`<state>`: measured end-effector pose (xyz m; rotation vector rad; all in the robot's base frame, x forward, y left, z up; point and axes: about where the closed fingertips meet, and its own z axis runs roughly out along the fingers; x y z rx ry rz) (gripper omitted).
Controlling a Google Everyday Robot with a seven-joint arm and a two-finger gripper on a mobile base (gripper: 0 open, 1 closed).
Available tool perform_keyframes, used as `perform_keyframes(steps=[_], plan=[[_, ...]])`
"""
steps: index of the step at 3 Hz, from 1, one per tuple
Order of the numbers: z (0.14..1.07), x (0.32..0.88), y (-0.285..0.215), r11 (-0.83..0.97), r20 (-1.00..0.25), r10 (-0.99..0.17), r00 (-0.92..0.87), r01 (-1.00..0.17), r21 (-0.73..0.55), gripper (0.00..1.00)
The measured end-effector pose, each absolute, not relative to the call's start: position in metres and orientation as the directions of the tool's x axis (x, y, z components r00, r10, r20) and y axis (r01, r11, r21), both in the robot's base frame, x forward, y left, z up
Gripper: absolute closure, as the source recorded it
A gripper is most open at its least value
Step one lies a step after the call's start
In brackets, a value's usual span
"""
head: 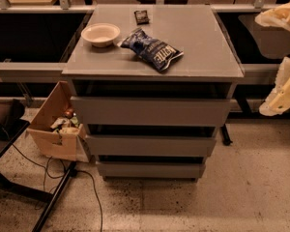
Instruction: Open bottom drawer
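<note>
1. Your tool (284, 88) hangs at the right edge, well apart from the desk (198, 42); it is open.
2. The bottom drawer (151, 169) sits lowest (of three grey fronts), just above the floor.

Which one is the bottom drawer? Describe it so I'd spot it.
Left of the pale claw at the right edge stands a grey cabinet with a bowl and blue chip bag on top. Three flat grey fronts stack down its face; the bottom drawer is the lowest and narrowest, nearest the floor.
</note>
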<state>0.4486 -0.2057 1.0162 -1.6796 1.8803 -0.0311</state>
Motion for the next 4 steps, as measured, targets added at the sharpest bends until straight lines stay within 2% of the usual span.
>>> perform_keyframes(steps=[2,4], plan=[[1.007,0.447,-0.199,0.195,-0.430,-0.903,-0.008,-0.898,-0.394,0.00],[0.909,0.430,-0.165,0.254,-0.453,-0.888,-0.074,-0.901,-0.351,0.00]])
